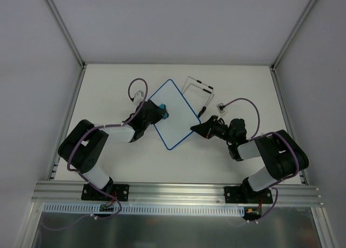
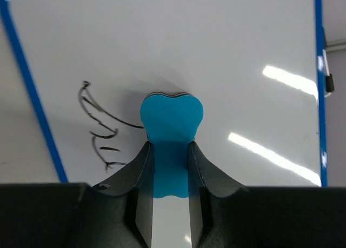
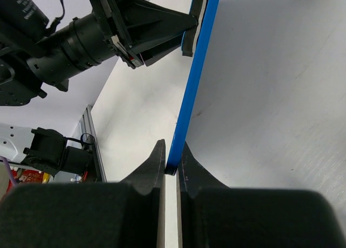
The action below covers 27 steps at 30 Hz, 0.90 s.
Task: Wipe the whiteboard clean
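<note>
White table (image 1: pixel 108 161): blue-framed whiteboard (image 1: pixel 178 115) is held tilted above it. Left gripper (image 2: pixel 170 148) clamps blue eraser (image 2: pixel 172 115) against the board, black scribble (image 2: pixel 100 126) left of fingers. Right gripper (image 3: pixel 172 157) pinches the board's frame edge.

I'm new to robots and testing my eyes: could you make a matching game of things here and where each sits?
Things: 1 eraser; 2 whiteboard; 3 black scribble; 4 wire stand.
Places: A edge pinched by right end effector; B on the table beyond the whiteboard; C held by left end effector; D on the whiteboard beside the eraser.
Pairs: 1-C, 2-A, 3-D, 4-B.
</note>
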{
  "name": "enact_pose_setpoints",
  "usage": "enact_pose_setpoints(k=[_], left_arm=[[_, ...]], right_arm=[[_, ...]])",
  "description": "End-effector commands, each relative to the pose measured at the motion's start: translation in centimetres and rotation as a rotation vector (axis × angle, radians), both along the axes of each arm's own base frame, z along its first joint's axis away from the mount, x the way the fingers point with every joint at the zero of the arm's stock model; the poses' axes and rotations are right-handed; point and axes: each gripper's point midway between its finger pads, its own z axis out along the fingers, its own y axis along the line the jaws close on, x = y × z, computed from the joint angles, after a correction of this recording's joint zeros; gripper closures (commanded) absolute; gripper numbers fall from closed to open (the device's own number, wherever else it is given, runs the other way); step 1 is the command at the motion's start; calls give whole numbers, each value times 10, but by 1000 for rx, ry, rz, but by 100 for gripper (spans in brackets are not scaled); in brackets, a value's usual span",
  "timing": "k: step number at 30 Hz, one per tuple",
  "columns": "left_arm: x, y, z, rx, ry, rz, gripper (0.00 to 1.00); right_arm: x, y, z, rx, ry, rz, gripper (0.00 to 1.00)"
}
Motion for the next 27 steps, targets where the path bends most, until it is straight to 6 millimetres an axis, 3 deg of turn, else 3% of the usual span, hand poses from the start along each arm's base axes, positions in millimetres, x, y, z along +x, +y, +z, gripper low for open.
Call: enact_pose_setpoints(k=[1,7,13,16,27], left_arm=[[-25,41,-61,90,187,82,100],[-28,74,-77,145,252,131,100],[-26,89,-85,136,291,152,100],[-22,83,-76,138,264,115,100],[-1,22,-5,109,74,-123,100]], right_arm=[[-44,22,46,86,-270,251,100],[-43,22,47,85,-275,248,100],[-44,22,47,85,-276,248,100],[-43,22,47,85,-276,248,100],[-43,23,48,86,-284,256,100]])
